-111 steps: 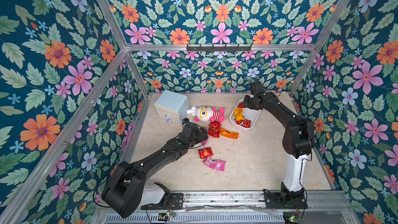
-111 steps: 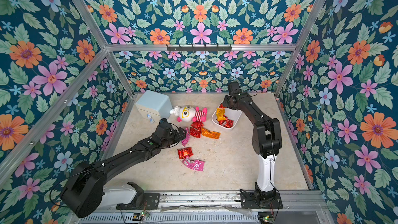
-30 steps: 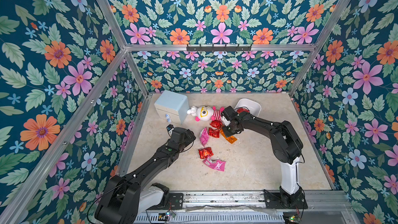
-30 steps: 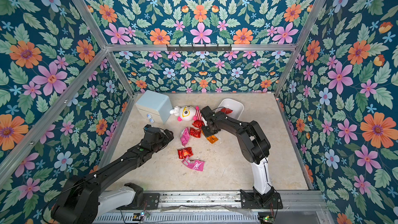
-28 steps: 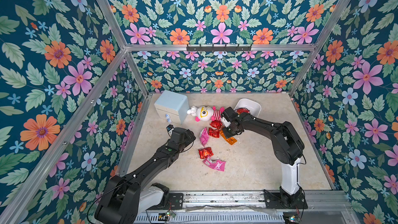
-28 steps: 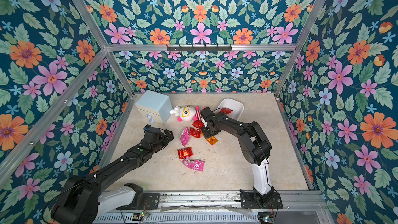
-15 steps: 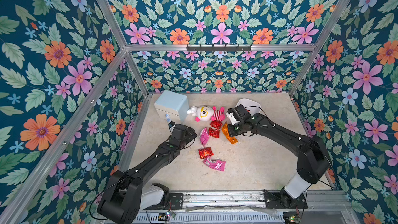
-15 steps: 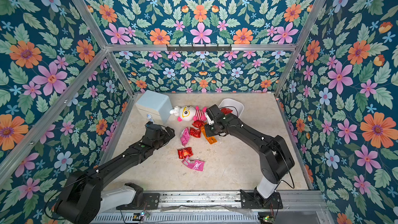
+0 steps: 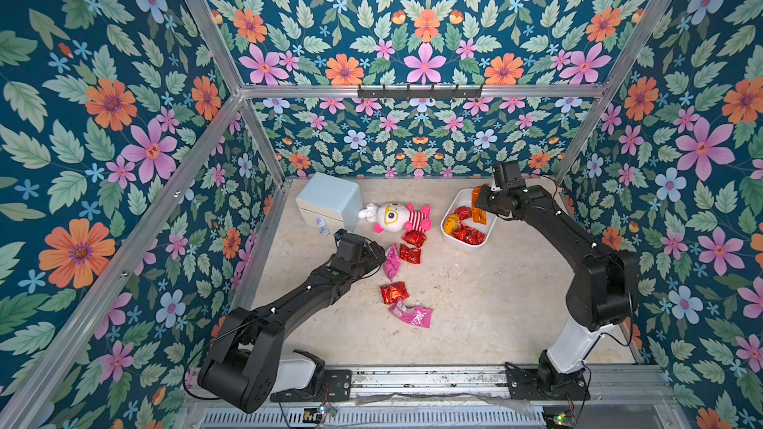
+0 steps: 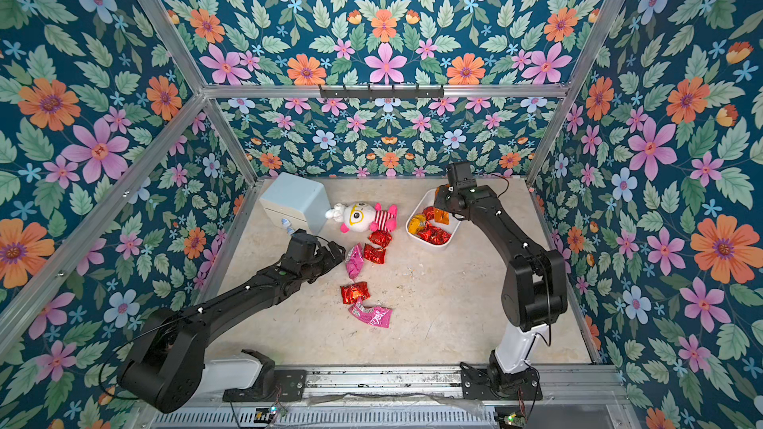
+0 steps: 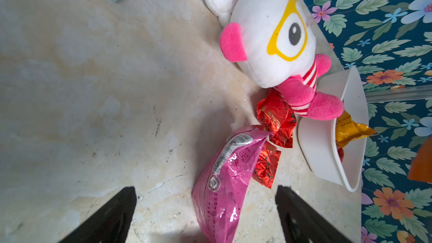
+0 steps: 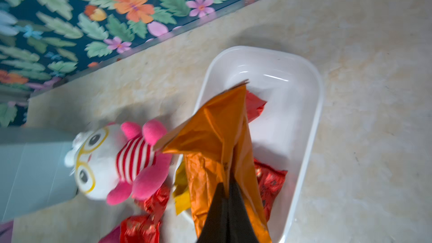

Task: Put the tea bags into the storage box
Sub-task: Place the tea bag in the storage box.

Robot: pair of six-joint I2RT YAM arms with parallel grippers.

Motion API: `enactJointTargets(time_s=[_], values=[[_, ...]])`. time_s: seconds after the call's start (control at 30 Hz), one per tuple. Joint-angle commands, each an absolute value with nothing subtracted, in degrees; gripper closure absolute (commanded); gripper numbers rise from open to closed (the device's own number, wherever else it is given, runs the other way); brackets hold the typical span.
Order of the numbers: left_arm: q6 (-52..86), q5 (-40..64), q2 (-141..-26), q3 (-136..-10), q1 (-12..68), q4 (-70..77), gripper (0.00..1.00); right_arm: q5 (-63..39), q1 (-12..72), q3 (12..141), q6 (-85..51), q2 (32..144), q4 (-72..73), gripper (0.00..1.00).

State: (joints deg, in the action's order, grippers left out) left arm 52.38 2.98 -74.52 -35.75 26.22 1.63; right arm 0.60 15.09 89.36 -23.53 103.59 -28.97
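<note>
A beige marbled tabletop [image 9: 487, 315] inside flower-papered walls is being worked by two black robot arms. An orange tea bag [image 12: 219, 132] is being pinched by one edge in the clenched right tool [image 12: 226, 192] and held hanging over the white storage box [image 9: 446, 216], which is standing toward the far right of the tabletop. Several boxed red tea bags [image 9: 466, 234] and a yellow tea bag [image 9: 452, 222] are being kept inside it. The left tool [image 11: 205, 190] is being held released, its jaws spread wide and low over the tabletop, with a pink tea bag [image 11: 224, 183] lying between them, gripped by neither. Two loose red tea bags [image 9: 411, 253] are lying just past it, by the feet of a pink-and-white plush doll [image 9: 394, 216], which is lying between the box and a pale blue drawer cabinet [image 9: 330, 200]. Nearer the arm bases, a third red tea bag [image 9: 394, 293] and a second pink tea bag [image 9: 411, 315] are lying side by side.
</note>
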Motion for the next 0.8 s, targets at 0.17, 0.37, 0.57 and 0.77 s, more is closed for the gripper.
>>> enactJointTargets(time_s=[0.17,0.37,0.57,0.77], values=[[51.8,1.2,-71.4,-34.2,26.2,0.2,0.01,-8.6,12.9,93.3,-30.2,113.1,-23.2,1.00],[51.9,0.9,-70.7,-33.5,26.2,0.0,0.01,-7.0,13.0,90.0,-32.1,115.0,-23.8,1.00],[51.9,0.9,-71.0,-33.0,26.3,0.3,0.01,-4.3,13.0,82.2,-32.0,111.4,-23.6,1.00],[52.3,1.2,-71.6,-33.1,26.3,1.2,0.01,-0.9,13.0,77.1,-29.9,107.1,-24.8,0.88]])
